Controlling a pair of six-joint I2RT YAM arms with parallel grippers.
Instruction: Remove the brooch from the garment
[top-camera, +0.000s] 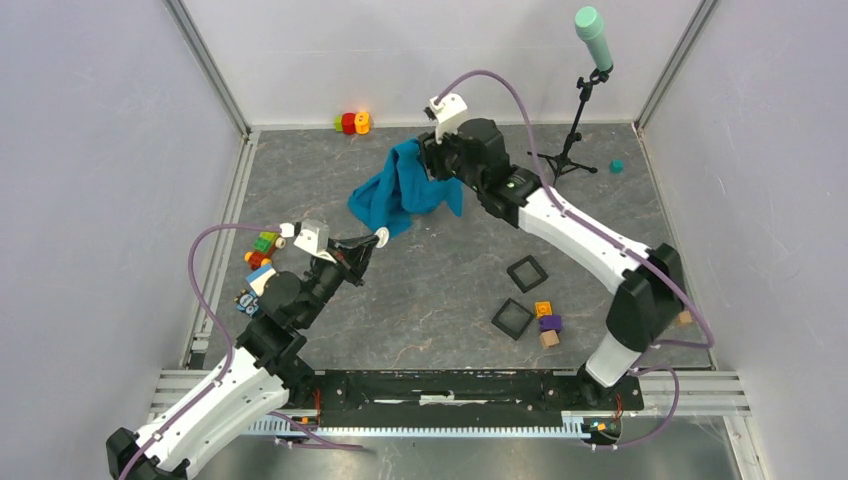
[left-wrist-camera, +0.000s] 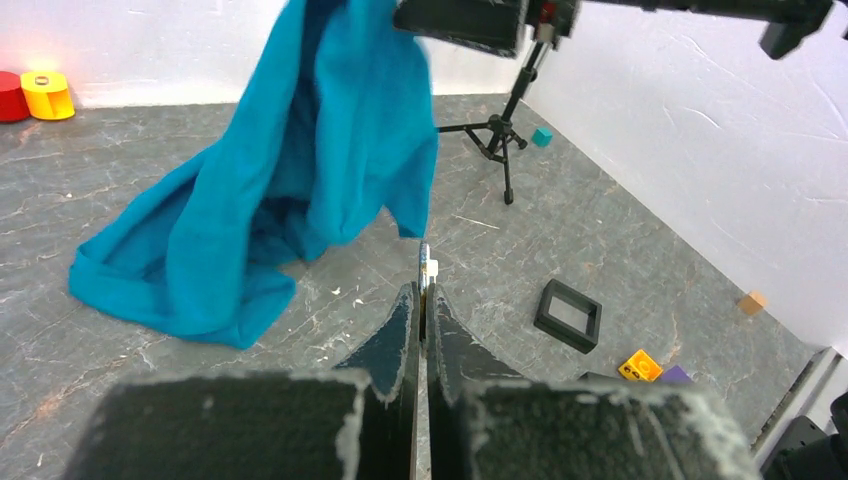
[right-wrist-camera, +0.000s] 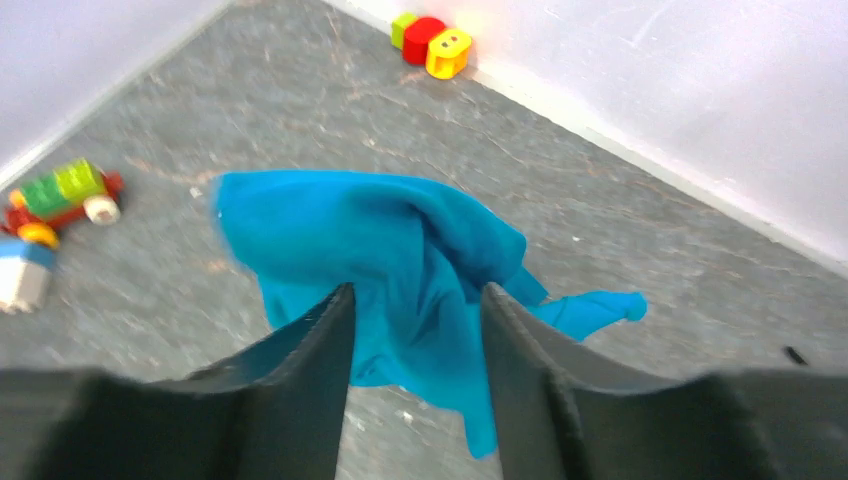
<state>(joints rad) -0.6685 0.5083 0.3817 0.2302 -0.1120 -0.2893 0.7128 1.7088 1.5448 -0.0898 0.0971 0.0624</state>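
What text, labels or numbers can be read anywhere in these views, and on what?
None. No legible words, numbers or brand marks show on the blue garment, the toy blocks, the black frames or anything else in the three views.

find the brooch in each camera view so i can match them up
top external: the brooch sits left of centre, at the tip of the left gripper.
left wrist: the brooch at centre, pinched between the fingertips.
right wrist: not in view.
shared landmark: the blue garment, in all three views.
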